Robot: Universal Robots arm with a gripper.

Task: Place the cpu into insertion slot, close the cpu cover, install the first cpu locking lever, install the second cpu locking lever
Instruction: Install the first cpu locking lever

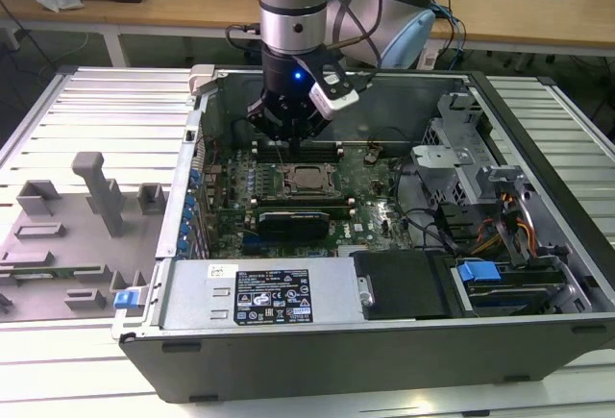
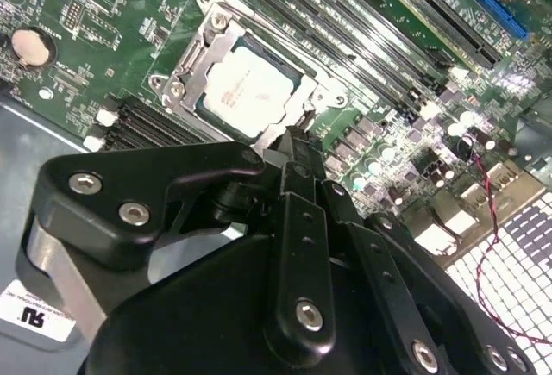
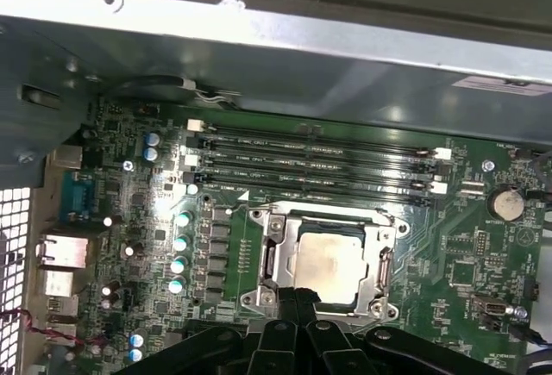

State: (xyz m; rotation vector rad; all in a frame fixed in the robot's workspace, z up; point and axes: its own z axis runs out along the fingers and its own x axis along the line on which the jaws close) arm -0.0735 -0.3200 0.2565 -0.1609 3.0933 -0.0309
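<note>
Finding the cpu lying flat in the insertion slot, with the cpu cover lying down over it, the beige metal top showing through the frame's window. Seeing the tool pressed together, pinching nothing visible, hanging just beside the socket's edge in both wrist views. Noting the green motherboard spreading around, memory sticks lying near the socket. Placing all this inside an open computer case resting on the slatted tabletop — grey fixture blocks standing toward the exterior view's left.

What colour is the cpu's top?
Silvery-beige metal: the cpu shows best in the first wrist view.
</note>
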